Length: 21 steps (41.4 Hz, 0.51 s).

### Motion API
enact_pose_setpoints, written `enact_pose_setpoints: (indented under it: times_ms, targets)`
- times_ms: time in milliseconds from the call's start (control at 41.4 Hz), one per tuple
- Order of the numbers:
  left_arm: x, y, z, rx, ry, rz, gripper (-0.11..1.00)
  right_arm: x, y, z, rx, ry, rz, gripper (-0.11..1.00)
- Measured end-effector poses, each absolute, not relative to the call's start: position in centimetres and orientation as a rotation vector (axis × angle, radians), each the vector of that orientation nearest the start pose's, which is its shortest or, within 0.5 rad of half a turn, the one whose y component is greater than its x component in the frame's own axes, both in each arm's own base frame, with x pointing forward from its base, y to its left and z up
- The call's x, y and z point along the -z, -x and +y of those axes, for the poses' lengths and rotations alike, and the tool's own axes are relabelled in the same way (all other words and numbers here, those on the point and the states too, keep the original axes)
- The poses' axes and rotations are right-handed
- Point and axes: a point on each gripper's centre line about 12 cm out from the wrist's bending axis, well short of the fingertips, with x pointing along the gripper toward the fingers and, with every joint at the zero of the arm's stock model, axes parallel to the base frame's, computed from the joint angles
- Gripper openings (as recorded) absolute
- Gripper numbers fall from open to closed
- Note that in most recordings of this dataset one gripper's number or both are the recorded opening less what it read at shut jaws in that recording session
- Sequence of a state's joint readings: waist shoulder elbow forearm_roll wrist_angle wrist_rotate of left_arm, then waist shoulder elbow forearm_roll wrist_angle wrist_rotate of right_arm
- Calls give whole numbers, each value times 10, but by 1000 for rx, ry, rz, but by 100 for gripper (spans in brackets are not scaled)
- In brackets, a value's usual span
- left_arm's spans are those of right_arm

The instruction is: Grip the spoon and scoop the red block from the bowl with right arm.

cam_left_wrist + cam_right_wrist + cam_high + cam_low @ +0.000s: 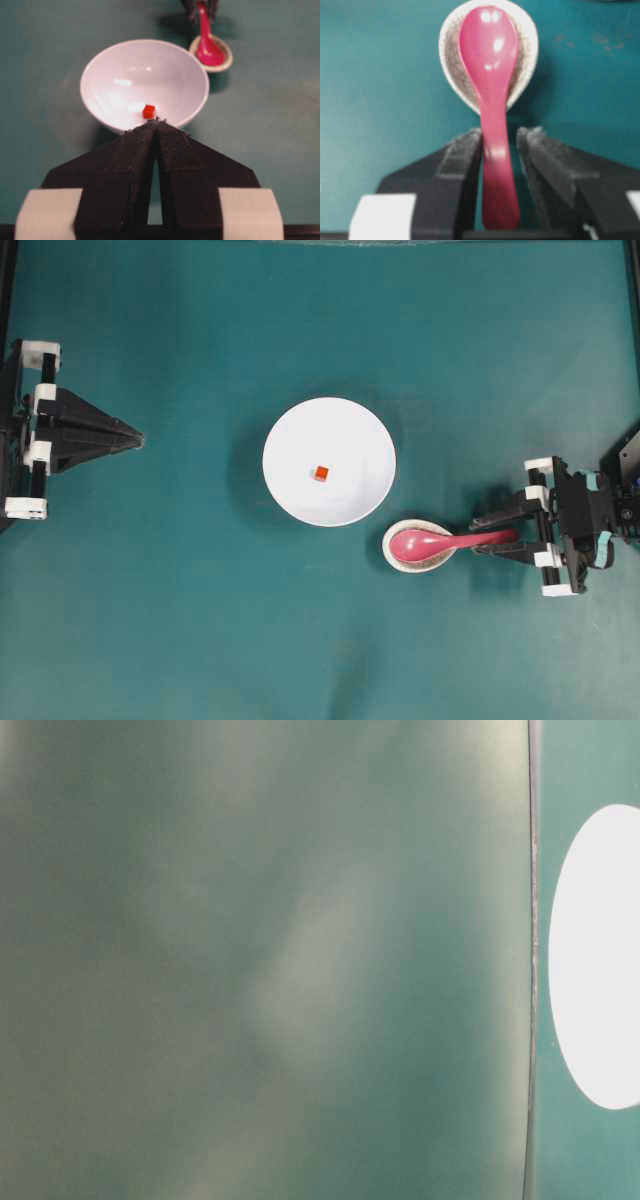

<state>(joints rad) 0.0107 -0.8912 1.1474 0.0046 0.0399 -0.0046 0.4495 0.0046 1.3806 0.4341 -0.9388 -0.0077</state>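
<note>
On the counter, the bowl holds the red block. Beside it, the glossy, stiff, likely slippery spoon is cradled in a speckled rest; its handle is straddled by the open right gripper, best clamped mid-handle. The left gripper is seen closed.

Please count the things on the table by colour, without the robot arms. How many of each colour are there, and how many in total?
White: 1, the bowl
Red-orange: 1, the red block
Pink: 1, the spoon
Speckled off-white: 1, the small dish
Total: 4
</note>
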Motion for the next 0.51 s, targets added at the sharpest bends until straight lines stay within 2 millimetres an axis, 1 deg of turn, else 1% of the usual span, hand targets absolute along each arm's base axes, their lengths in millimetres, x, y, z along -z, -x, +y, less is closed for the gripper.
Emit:
enact_pose_setpoints:
  times_ms: [193,411,508]
  targets:
    - [-251,-207,2,-11,2,298,0,-79,-210,57,-41,-62,466,40]
    - [-251,-207,2,-11,2,298,0,-79,-210,57,-41,-63,465,29]
    - [-251,-207,2,-11,2,298,0,-79,-210,57,-41,-63,467,26]
